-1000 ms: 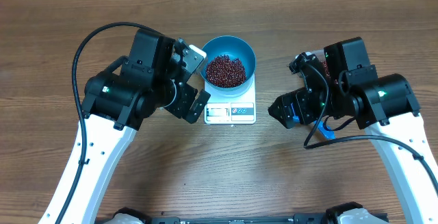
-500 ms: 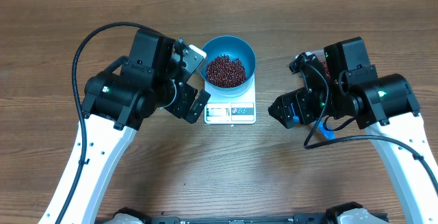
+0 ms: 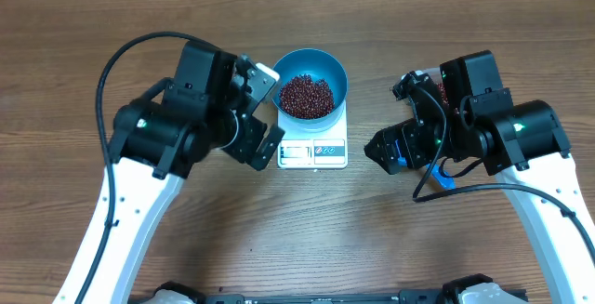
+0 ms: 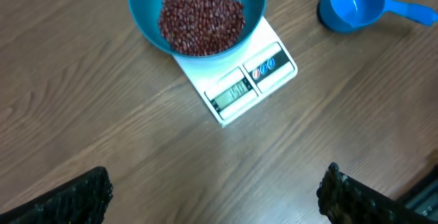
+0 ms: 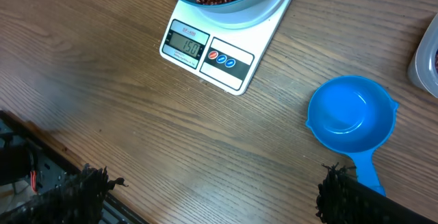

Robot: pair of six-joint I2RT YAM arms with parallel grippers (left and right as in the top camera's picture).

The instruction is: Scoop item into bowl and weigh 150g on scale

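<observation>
Now the weighing looks finished.
Left gripper (image 4: pixel 215 200) hangs, jaws wide apart. Beans (image 4: pixel 202 15) fill the bowl (image 4: pixel 140 18) on the scale (image 4: pixel 274 59), which seems to show the wanted weight. Scoop (image 5: pixel 350 114) lies empty. Right gripper (image 5: pixel 212 196) jaws apart too. Next, I think, add nothing.

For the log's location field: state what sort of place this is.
Likely a robotics test bench: wood-grain table, left arm and right arm over it, a scale bearing a bowl of beans.
</observation>
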